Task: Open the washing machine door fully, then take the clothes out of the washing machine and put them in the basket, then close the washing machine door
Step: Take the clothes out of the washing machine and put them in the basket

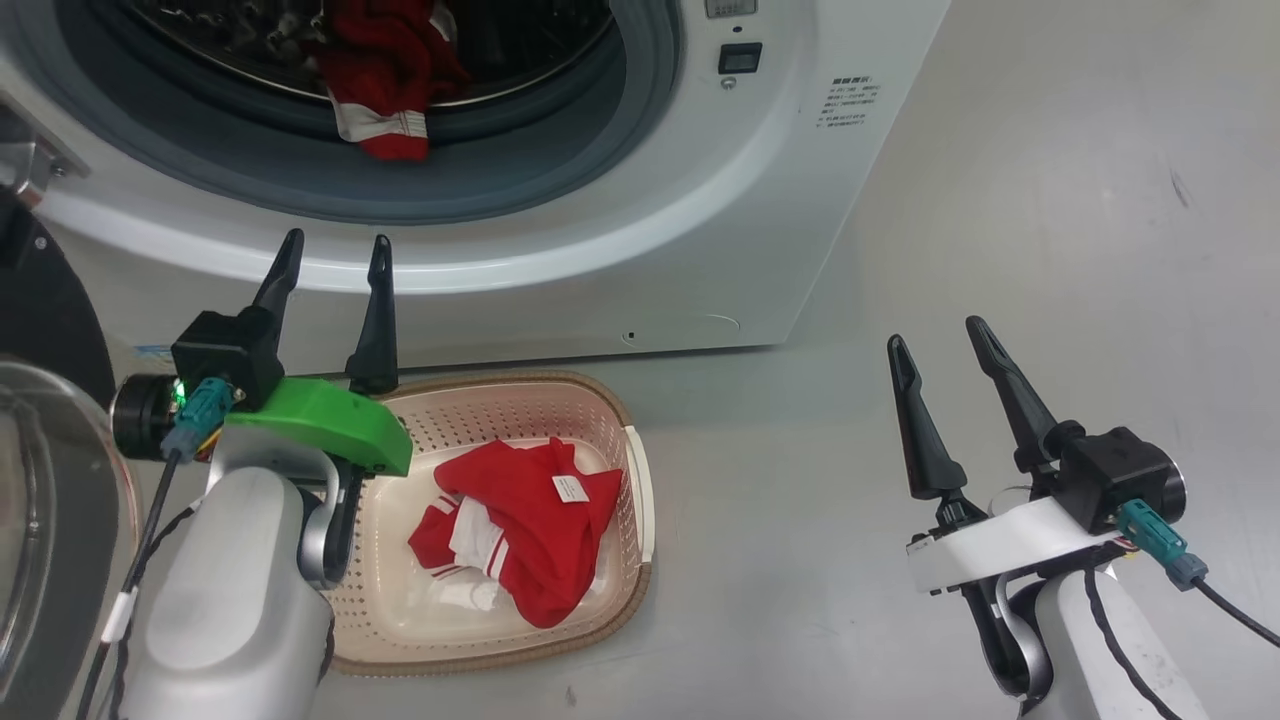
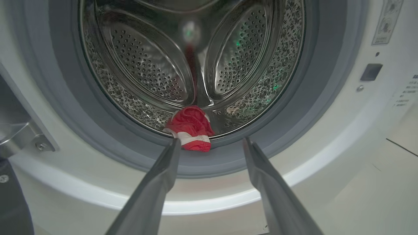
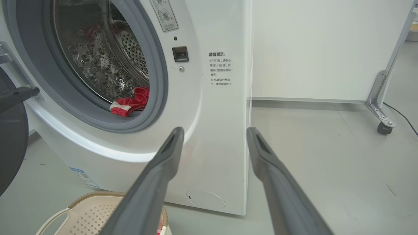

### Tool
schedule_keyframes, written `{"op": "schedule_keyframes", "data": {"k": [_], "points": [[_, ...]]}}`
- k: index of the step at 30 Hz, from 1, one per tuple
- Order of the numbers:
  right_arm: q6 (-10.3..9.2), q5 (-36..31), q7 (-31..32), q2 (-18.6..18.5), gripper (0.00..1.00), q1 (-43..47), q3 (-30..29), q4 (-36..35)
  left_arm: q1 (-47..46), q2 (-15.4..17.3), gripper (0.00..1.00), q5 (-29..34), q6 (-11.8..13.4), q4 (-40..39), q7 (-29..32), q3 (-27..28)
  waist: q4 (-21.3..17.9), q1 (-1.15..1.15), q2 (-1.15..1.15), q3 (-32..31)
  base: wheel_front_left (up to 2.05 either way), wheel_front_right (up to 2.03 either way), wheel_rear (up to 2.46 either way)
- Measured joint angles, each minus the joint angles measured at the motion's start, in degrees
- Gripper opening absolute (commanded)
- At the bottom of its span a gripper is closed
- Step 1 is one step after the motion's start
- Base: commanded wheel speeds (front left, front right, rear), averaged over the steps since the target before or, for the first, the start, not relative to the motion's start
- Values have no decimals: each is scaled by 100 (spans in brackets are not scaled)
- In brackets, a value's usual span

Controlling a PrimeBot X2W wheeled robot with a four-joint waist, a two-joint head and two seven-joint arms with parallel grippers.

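Left hand [image 1: 337, 240] agape and empty

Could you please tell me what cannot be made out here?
- Head view: the top edge cuts off the washing machine mid-drum.
- Head view: the left gripper and its arm cover the basket's left side.
- Head view: the left edge cuts off the washing machine door.
- Right wrist view: the label's print is too small to read.
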Motion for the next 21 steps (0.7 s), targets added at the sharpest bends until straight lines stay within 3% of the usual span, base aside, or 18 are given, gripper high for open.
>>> {"op": "schedule_keyframes", "data": {"k": [21], "points": [[-149, 52, 0, 9, 100, 680, -243, 129, 1882, -3, 100, 213, 241, -1413, 1, 299, 194, 0, 0, -1096, 0, 0, 0]]}}
